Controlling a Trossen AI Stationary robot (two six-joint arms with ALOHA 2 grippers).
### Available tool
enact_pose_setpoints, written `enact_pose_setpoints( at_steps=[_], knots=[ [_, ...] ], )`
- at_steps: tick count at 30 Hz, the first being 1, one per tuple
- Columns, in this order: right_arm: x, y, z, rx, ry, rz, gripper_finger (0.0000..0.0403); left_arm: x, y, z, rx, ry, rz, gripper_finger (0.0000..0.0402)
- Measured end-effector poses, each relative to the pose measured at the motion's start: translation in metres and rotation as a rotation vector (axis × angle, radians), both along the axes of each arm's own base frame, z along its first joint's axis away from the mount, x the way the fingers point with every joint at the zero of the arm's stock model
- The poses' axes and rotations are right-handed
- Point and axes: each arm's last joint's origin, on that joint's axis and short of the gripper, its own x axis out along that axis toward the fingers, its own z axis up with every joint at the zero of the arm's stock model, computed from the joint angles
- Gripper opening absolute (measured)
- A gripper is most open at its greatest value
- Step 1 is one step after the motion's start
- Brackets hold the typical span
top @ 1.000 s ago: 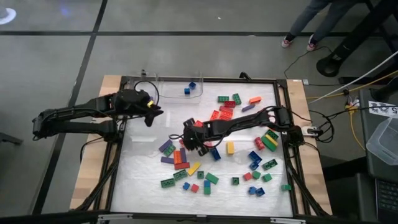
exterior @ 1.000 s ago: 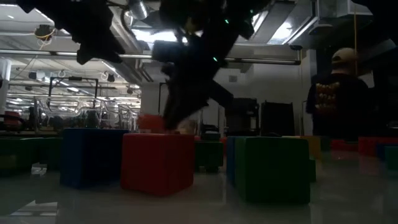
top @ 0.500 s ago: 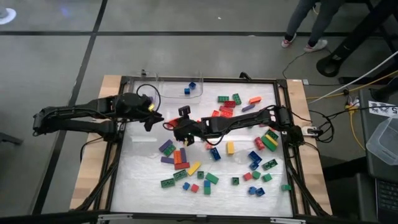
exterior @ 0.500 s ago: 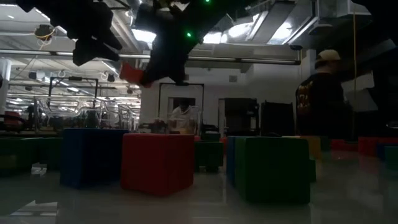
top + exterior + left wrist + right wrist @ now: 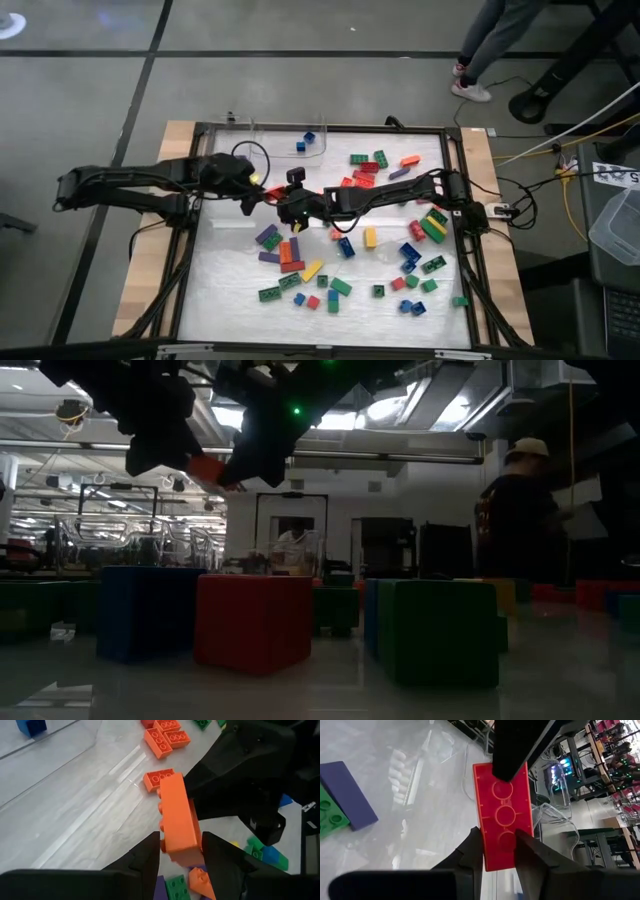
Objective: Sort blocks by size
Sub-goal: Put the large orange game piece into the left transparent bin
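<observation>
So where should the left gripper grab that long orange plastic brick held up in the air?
Probably the free end. The right gripper pinches one end of the long orange plastic brick, leaving the other half sticking out bare. Come in from the side facing away from the right gripper and pinch across the narrow width. The left gripper is at that end.
</observation>
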Motion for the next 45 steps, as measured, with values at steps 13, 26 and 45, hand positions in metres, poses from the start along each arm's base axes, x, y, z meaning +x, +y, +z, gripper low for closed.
enact_pose_setpoints(
  at_steps=[13, 26, 45],
  knots=[
    [-0.001, 0.000, -0.002, -0.006, 0.022, -0.004, 0.0095, 0.014, 0.003, -0.009, -0.027, 0.025, 0.033, 0.0080],
    [0.000, 0.000, -0.001, 0.091, -0.041, -0.057, 0.0197, 0.013, 0.005, -0.008, -0.009, 0.020, 0.085, 0.0078],
    [-0.007, -0.003, 0.003, 0.062, -0.058, -0.236, 0.0233, -0.029, 0.040, 0.006, 0.186, 0.058, 0.313, 0.0078]
  ],
)
